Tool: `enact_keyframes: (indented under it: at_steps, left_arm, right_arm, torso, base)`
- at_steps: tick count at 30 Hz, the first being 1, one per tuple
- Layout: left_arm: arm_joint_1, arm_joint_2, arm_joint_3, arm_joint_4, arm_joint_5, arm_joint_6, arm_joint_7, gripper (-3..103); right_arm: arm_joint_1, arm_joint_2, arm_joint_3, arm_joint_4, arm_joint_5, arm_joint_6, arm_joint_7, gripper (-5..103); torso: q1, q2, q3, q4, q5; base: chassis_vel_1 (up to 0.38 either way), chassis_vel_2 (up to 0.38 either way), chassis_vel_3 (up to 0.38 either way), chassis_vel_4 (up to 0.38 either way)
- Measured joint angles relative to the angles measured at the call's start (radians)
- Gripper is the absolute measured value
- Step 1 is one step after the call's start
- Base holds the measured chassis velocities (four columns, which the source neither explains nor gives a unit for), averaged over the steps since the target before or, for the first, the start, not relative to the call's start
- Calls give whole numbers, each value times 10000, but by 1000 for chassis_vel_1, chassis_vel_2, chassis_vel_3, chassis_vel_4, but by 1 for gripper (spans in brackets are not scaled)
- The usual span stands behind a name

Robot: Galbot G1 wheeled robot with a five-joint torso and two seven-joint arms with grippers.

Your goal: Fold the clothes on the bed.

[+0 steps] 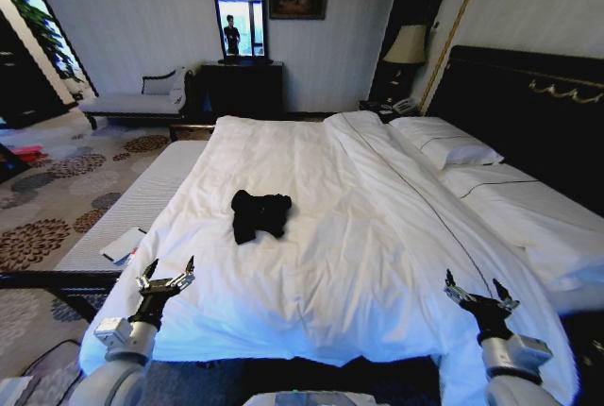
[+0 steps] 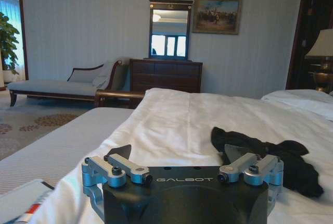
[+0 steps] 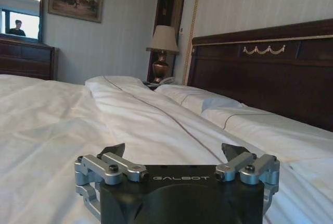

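The clothes [image 1: 260, 213] are a small black crumpled heap lying in the middle of the bed [image 1: 359, 236], on its white duvet. My left gripper [image 1: 168, 276] hovers open over the bed's near left corner, short of the heap and to its left. In the left wrist view the left gripper [image 2: 177, 153] stands open with nothing between its fingers, and the clothes [image 2: 276, 153] lie just beyond it. My right gripper [image 1: 479, 293] is open over the near right part of the duvet, far from the heap. The right wrist view shows this gripper [image 3: 174, 153] empty above the bed [image 3: 52, 114].
A dark headboard [image 1: 528, 94] and pillows [image 1: 448, 146] line the right side. A pale padded surface [image 1: 132, 208] with a booklet [image 1: 123, 244] runs along the bed's left. A chaise bench [image 1: 132, 101], dresser [image 1: 241, 85] and lamp [image 1: 408, 47] stand at the far wall.
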Motion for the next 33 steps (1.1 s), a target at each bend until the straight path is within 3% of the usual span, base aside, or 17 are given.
enact_keyframes:
  at_steps: [33]
  left_arm:
    - [35,13,12,3,-1,18,-9,100]
  right_arm:
    - [-55,267,-111,-67,40,136,53,100]
  torso:
    - [0,-1,0,2,1]
  base:
    - [53,54,-52,-56]
